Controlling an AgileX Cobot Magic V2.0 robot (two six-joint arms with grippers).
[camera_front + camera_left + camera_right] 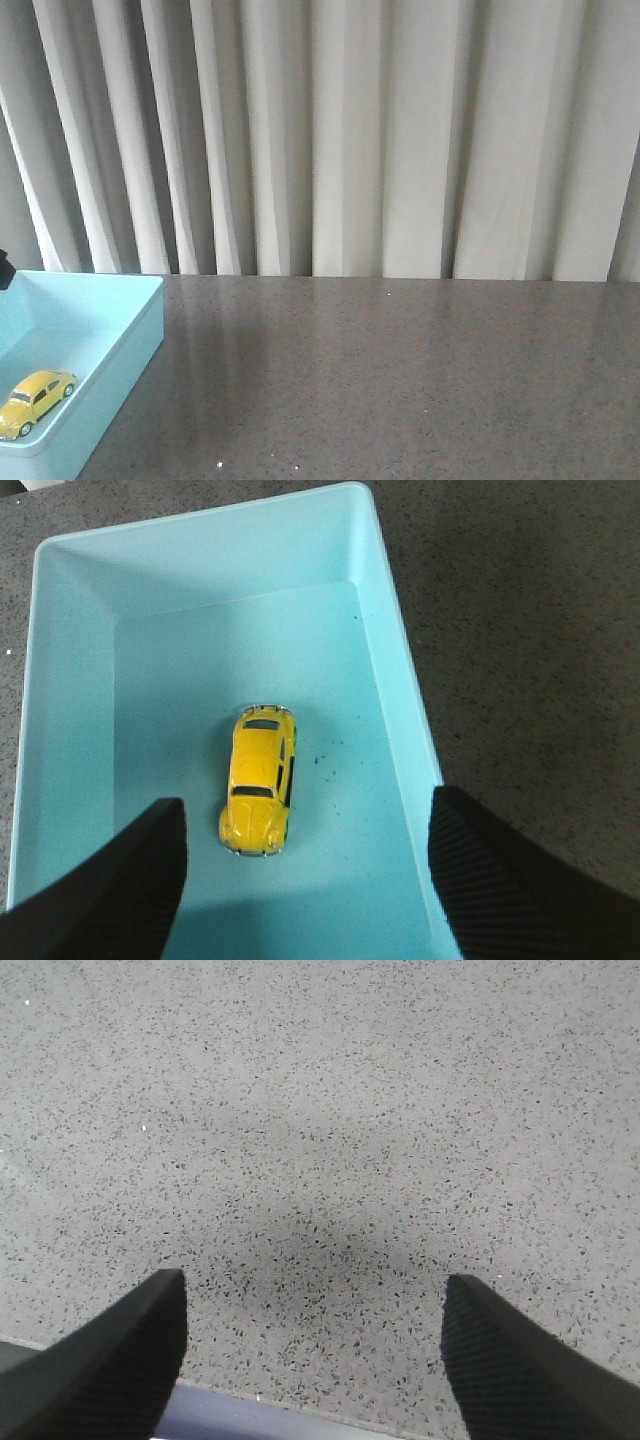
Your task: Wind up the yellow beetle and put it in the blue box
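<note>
Resting on its wheels inside the box [400, 680], beetle [258, 780] untouched; left gripper [305, 880] spread wide above it, right gripper [312, 1360] likewise agape over bare table [320, 1110].

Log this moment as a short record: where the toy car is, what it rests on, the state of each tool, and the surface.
yellow beetle: on its wheels on the floor of the blue box, touching no wall
blue box: open tray at the table's left side, nothing else seen inside
left tool: open, above the box, holding nothing
right tool: open, above bare table, holding nothing
table: dark speckled surface
backdrop: pale curtain behind the table
</note>
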